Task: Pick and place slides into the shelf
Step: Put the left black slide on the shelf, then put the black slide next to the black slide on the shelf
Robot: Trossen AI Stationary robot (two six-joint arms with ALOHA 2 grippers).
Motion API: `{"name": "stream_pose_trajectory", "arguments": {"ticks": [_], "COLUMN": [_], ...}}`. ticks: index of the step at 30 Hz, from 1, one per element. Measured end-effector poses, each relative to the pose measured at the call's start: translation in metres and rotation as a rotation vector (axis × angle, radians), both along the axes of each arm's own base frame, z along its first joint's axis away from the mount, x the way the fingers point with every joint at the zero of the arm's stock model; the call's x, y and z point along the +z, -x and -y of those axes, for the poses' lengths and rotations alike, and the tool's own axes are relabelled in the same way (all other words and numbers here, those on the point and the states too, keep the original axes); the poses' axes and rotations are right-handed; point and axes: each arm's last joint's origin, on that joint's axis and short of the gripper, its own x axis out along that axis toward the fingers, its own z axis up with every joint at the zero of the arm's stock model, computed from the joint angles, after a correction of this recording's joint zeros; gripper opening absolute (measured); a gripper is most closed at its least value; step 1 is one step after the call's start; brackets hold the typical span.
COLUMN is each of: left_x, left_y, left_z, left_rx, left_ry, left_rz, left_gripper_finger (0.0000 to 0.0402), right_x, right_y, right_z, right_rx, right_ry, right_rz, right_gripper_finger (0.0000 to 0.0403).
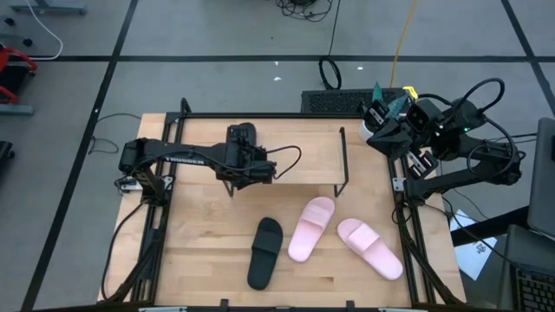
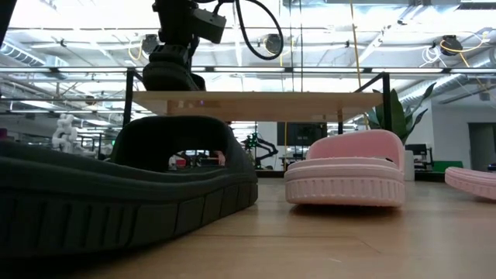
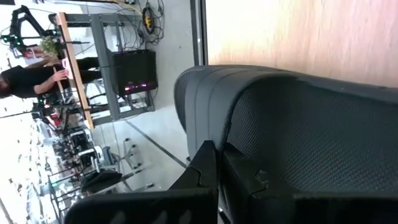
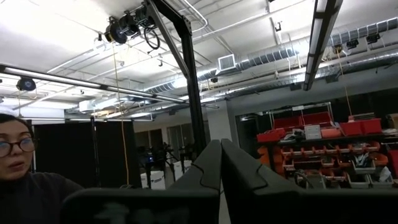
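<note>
Slides are lying across your table [image 1: 199,251], and you are working left to right. Your left gripper [image 1: 245,167] is sitting at the shelf's [image 1: 303,154] left end, its fingers [image 3: 208,171] pressed closed on a black slide [image 3: 298,130] on top of the plank. The other black slide [image 1: 264,251] is resting in front of the shelf, two pink slides [image 1: 310,228] [image 1: 371,247] beside it. Your right gripper [image 1: 375,113] is waiting raised at the far right corner, fingers [image 4: 217,168] closed on nothing.
</note>
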Motion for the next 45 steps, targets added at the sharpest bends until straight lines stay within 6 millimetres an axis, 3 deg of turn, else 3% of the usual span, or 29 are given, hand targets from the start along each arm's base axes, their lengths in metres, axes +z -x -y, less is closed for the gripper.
{"name": "stream_pose_trajectory", "arguments": {"ticks": [10,30,45], "left_x": [0.0,-0.001,0.004], "left_y": [-0.001,-0.001,0.001], "left_z": [0.0,0.003,0.023], "left_rx": [0.012,0.01,-0.045], "left_ry": [0.023,0.081,0.051], "left_rz": [0.03,0.029,0.01], "left_gripper_finger": [0.0008,0.0118,0.0176], "right_x": [0.0,0.0,0.0], "right_y": [0.0,0.0,0.0], "right_z": [0.0,0.0,0.0], "right_rx": [0.001,0.001,-0.001], "right_ry": [-0.002,-0.003,-0.003], "right_rz": [-0.001,-0.001,0.0], "right_gripper_finger": [0.0,0.0,0.0]}}
